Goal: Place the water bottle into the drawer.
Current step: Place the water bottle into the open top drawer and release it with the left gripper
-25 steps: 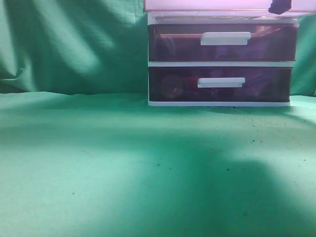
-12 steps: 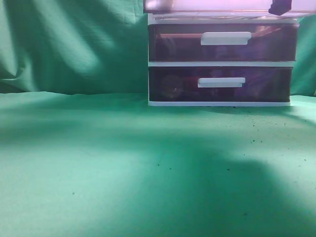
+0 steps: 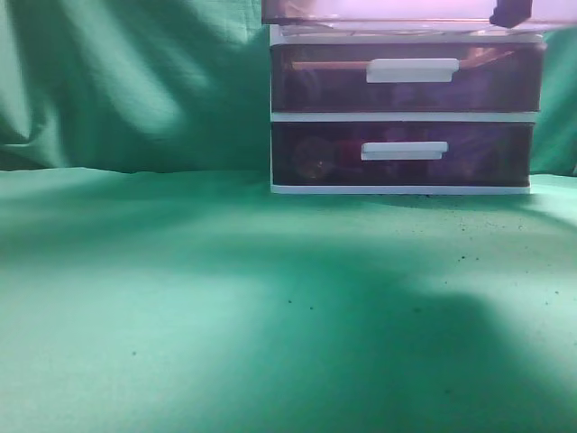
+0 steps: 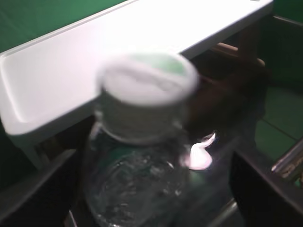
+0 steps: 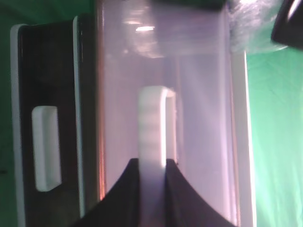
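The water bottle (image 4: pixel 137 184) is clear with a white cap (image 4: pixel 147 85). It sits between the fingers of my left gripper (image 4: pixel 154 189), in front of the pulled-out drawer's rim and not yet inside the drawer. The fingers stand wide apart, with a gap on the bottle's right side. The cap is blurred. The drawer (image 3: pixel 388 11) shows as a pale purple band at the top edge of the exterior view, and its front shows in the right wrist view (image 5: pixel 199 118). My right gripper (image 5: pixel 152 165) is shut on its white bar handle (image 5: pixel 154 118), and a dark part of the gripper shows in the exterior view (image 3: pixel 509 13).
Two closed purple drawers (image 3: pixel 406 77) (image 3: pixel 401 153) with white handles sit below in the white frame. The unit stands at the back right of a green cloth (image 3: pixel 225 298). A green backdrop hangs behind. A lower drawer's handle (image 5: pixel 46 146) shows in the right wrist view.
The top drawer's band in the exterior view has grown darker along its upper left. The dark part of the right gripper stays at the same spot.
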Motion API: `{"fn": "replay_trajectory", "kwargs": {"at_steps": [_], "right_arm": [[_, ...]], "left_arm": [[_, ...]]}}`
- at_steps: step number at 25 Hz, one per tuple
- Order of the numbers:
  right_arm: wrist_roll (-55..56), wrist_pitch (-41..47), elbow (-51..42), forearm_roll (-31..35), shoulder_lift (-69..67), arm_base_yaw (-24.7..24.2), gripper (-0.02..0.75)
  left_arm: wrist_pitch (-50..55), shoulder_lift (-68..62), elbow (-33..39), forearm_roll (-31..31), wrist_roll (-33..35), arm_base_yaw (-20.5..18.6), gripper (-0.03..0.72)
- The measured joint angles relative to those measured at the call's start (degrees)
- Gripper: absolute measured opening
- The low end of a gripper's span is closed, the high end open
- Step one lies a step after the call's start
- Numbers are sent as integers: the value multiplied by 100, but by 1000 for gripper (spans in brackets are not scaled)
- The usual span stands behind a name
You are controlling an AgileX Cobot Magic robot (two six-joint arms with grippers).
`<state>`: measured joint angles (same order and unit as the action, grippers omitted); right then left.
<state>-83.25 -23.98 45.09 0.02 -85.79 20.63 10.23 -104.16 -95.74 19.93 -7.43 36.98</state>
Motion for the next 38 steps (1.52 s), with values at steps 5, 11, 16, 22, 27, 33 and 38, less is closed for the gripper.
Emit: {"fn": "replay_trajectory", "kwargs": {"at_steps": [5, 11, 16, 22, 27, 33, 38], "right_arm": [[13, -13, -10, 0, 0, 0, 89], [16, -13, -10, 0, 0, 0, 89], [36, -13, -10, -2, 0, 0, 89], [71, -159, -118, 35, 0, 0, 89], [44, -290, -278, 18, 29, 0, 89], [42, -458, -305, 18, 29, 0, 89], [-6, -432, -263, 18, 29, 0, 89]], "left_arm": [[-618, -136, 0, 0, 0, 0, 644], [-2530, -439, -4, 10, 0, 0, 552], [-4474, -1106, -100, -4, -60, 35, 526], [-5001, -2250, -1312, -125, -716, 242, 526], [-3729, -2483, -2139, 497, -774, 278, 526], [86, -1706, -2424, 975, -774, 286, 426], [2274, -899, -2456, 858, -774, 286, 69]]}}
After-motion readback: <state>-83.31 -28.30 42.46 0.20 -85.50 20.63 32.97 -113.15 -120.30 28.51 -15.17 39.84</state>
